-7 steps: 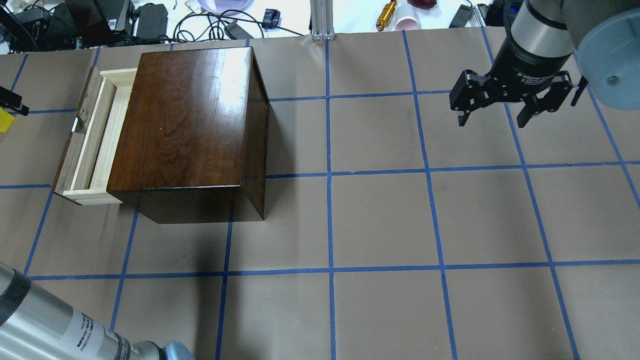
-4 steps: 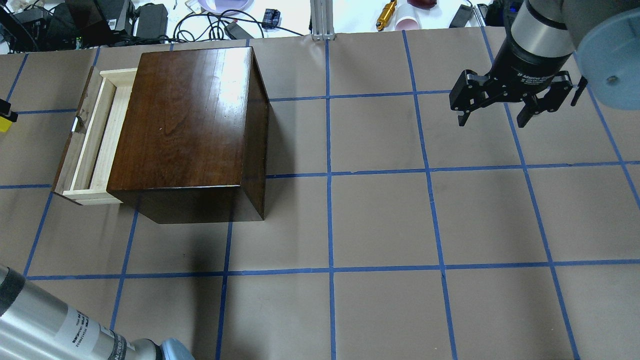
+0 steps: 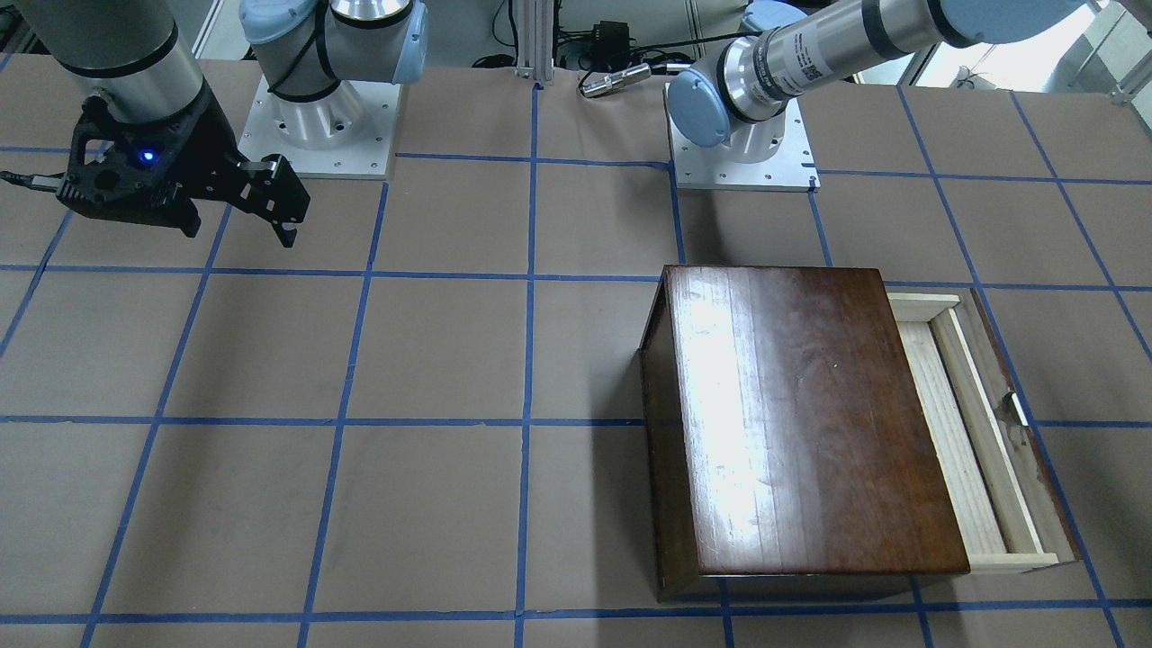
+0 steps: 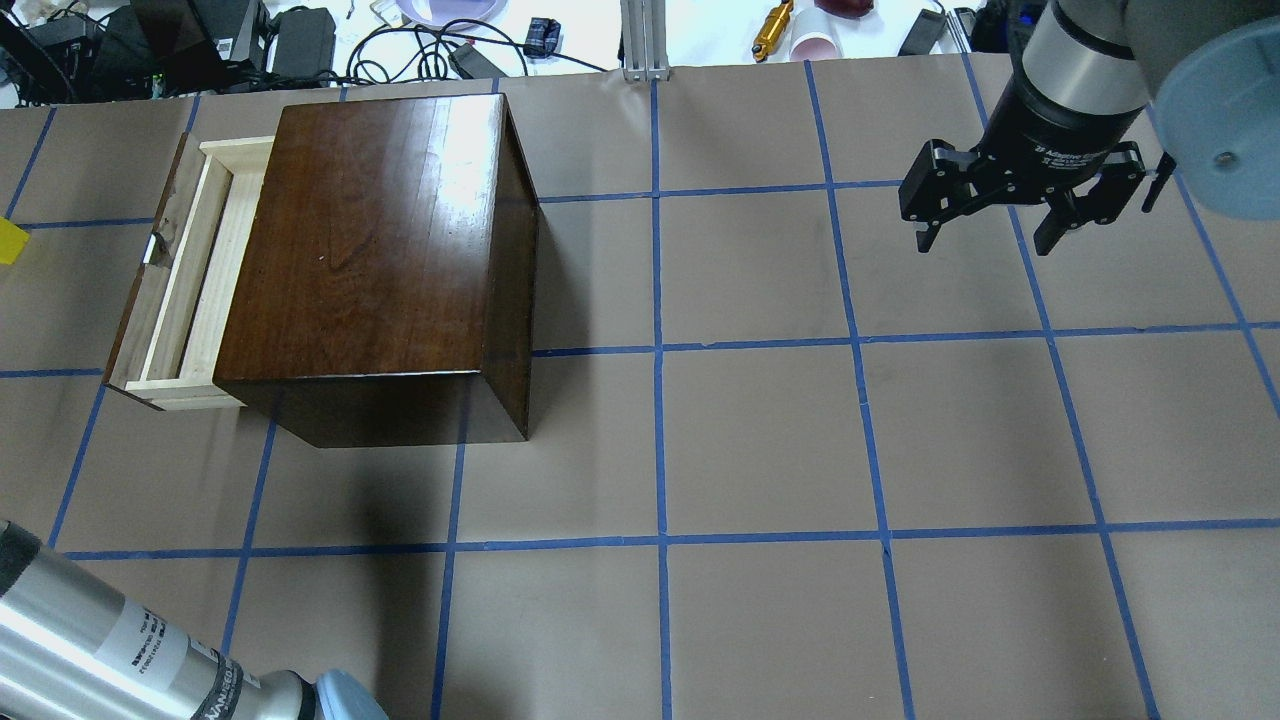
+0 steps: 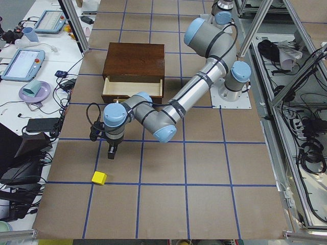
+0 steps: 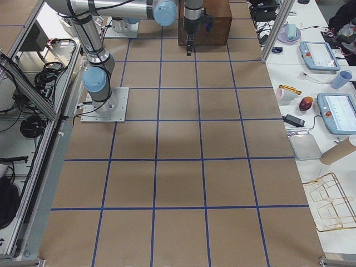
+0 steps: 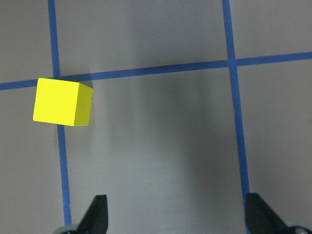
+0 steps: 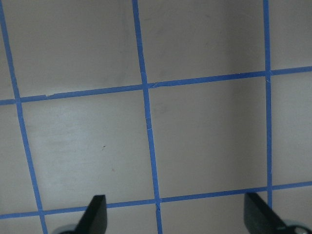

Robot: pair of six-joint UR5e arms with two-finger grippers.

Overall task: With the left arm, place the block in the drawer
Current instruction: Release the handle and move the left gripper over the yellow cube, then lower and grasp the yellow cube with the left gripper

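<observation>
Beyond drawer [image 4: 215, 280] front | block [image 4: 8, 241] uncovered | left gripper [image 7: 176, 207] withdrawn, jaws apart

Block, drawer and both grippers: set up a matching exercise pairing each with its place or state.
Things:
1. block
2. drawer
3. left gripper
4. right gripper

Places or states:
A. pulled out of the wooden box, its visible part bare
B. open, only table and blue tape in its wrist view
C. lying on the table at a tape crossing, ungripped
D. open, near the block, nothing in its grasp

Pairs: 1-C, 2-A, 3-D, 4-B.
</observation>
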